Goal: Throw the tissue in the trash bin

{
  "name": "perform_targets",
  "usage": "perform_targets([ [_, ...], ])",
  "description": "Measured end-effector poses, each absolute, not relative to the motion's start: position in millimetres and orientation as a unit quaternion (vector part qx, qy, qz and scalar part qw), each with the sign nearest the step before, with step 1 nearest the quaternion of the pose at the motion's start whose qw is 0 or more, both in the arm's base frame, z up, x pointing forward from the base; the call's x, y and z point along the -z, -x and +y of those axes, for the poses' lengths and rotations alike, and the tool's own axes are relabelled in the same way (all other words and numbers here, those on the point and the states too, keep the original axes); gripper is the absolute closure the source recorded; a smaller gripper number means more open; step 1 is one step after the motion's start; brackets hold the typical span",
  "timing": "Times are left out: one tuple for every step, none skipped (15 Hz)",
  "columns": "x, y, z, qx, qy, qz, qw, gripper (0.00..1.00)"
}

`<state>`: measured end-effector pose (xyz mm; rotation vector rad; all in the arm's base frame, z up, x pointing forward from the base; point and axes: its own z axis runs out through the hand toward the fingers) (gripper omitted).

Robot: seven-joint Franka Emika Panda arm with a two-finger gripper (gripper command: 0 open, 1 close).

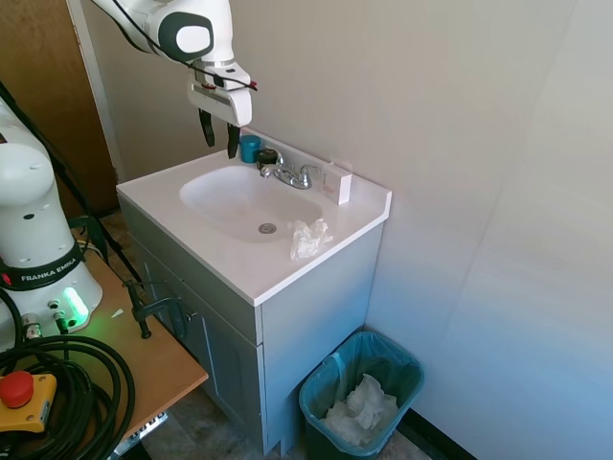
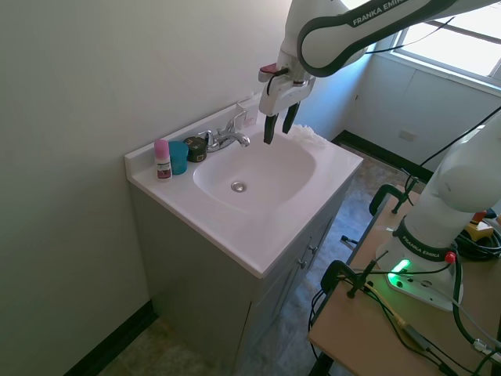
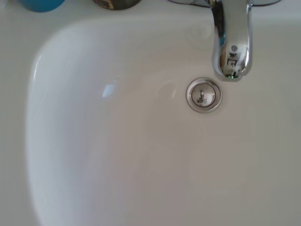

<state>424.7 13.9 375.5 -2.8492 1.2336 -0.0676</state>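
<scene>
Overhead, empty parted jaws [image 1: 219, 137] above the sink basin [image 1: 230, 196], tissue [image 1: 308, 239] near the counter's front edge.

Plain pale walls, grey vanity cabinet [image 1: 316, 316], white sink top [image 1: 340, 225], bright window [image 2: 462, 31]

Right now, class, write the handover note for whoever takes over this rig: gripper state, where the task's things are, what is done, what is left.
Gripper: open, empty, hanging above the sink basin near the faucet.
Tissue: lying on the countertop at the basin's edge, untouched.
Trash bin: on the floor beside the vanity, some white paper already inside.
Done: nothing yet.
Left: move to the tissue, grasp it, carry it over the bin, release.
</scene>
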Motion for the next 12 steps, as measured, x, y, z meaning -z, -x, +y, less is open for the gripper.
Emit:
perform_targets([
  [-375,-425,14,0.020,0.917,0.397,0.018,0.00],
  [-375,-424,13,0.020,0.917,0.398,0.015,0.00],
  [-376,-426,10,0.027,0.914,0.405,0.011,0.00],
  [-379,-428,0,0.038,0.908,0.418,0.008,0.00],
  [-381,-430,-15,0.050,0.900,0.433,0.006,0.00],
  [-384,-432,-36,0.063,0.890,0.452,0.003,0.00],
  [-385,-432,-62,0.077,0.877,0.475,0.000,0.00],
  [-382,-432,-87,0.086,0.864,0.497,-0.002,0.00],
  [-376,-432,-109,0.091,0.853,0.514,-0.005,0.00],
  [-367,-434,-130,0.094,0.841,0.533,-0.008,0.00],
  [-355,-437,-146,0.094,0.831,0.548,-0.011,0.00],
  [-340,-442,-159,0.092,0.824,0.559,-0.015,0.00],
])
